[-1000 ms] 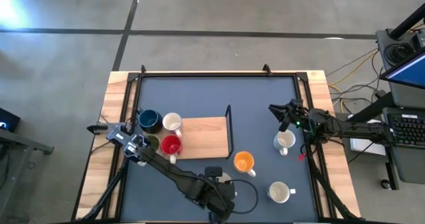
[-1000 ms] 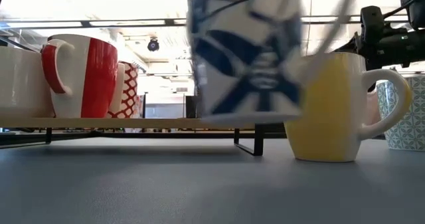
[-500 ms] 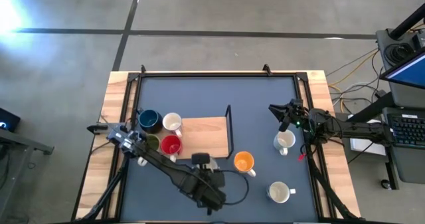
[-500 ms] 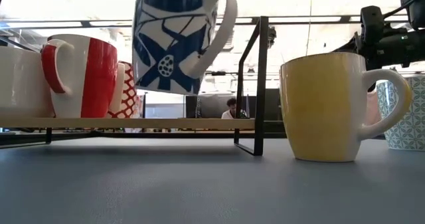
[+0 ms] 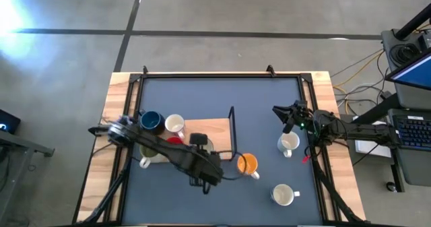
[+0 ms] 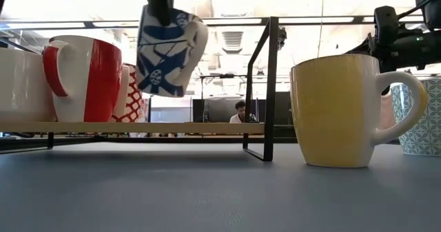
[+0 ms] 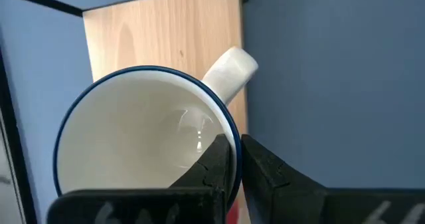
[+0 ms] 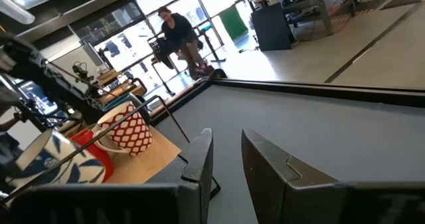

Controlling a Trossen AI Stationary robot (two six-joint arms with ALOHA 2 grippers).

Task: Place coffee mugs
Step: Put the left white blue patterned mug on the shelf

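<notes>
Blue-patterned mug (image 6: 169, 49), gripped by left claw (image 7: 234, 159), now shifted left above wooden rack (image 5: 214, 129); four mugs racked, three remain on table (image 5: 269, 106).

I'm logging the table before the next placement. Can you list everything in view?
table: one, dark mat with wooden edges, under everything
wooden rack: one, pale wood with a black frame, mid-table
dark blue mug: one, rack's left end
white mug: one, beside the dark blue mug
red mug: one, rack's left end, partly under the left arm
patterned mug: one, white and blue, held tilted above the rack
orange mug: one, on the mat beside the rack
white mugs on the mat: two, right side
people: more than one, in the room beyond
left gripper: shut on the patterned mug's rim
right gripper: open, empty, over the table's right side
</notes>
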